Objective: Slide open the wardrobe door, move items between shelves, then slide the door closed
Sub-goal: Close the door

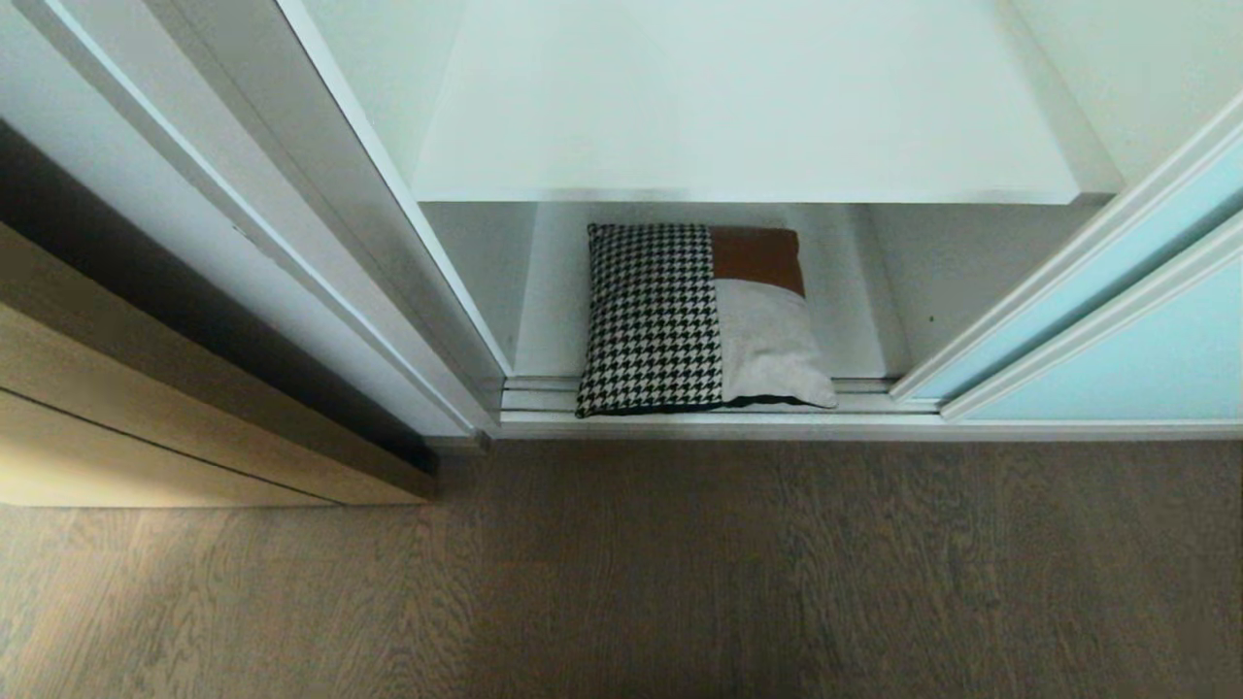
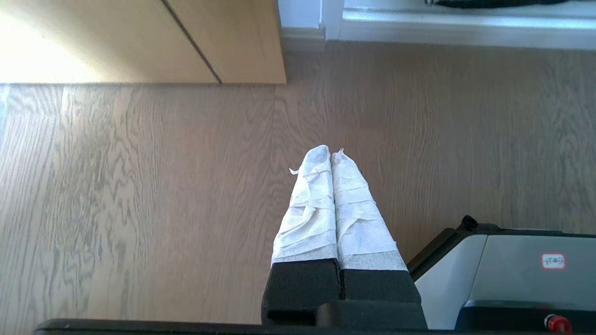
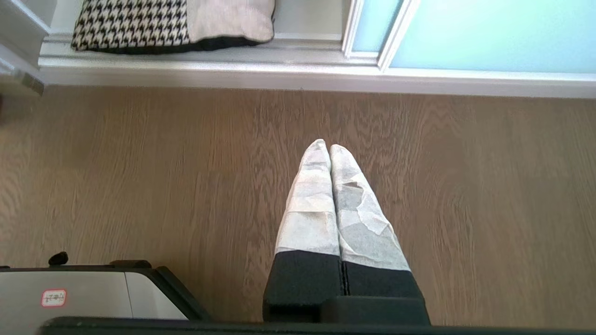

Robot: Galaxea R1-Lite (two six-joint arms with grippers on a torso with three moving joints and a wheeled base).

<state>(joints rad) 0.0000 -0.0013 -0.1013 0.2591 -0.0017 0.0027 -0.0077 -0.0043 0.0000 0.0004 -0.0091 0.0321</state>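
Observation:
The patchwork cushion (image 1: 699, 318) lies flat on the wardrobe's bottom board, its front edge resting over the floor track (image 1: 544, 398). A wide white shelf (image 1: 748, 126) hangs above it, bare. The aqua sliding wardrobe door (image 1: 1146, 349) stands slid to the right, leaving the bay open. Neither arm shows in the head view. My left gripper (image 2: 330, 156) hangs over the wooden floor, its taped fingers pressed together and empty. My right gripper (image 3: 328, 148) is likewise shut and empty above the floor, short of the cushion (image 3: 177, 23) and the door (image 3: 489, 32).
A light wooden cabinet front (image 1: 146, 417) stands at the left beside the wardrobe's white side frame (image 1: 291, 223). Wood floor (image 1: 680, 582) spreads before the wardrobe. Parts of my grey base (image 2: 521, 274) (image 3: 70, 293) show by each gripper.

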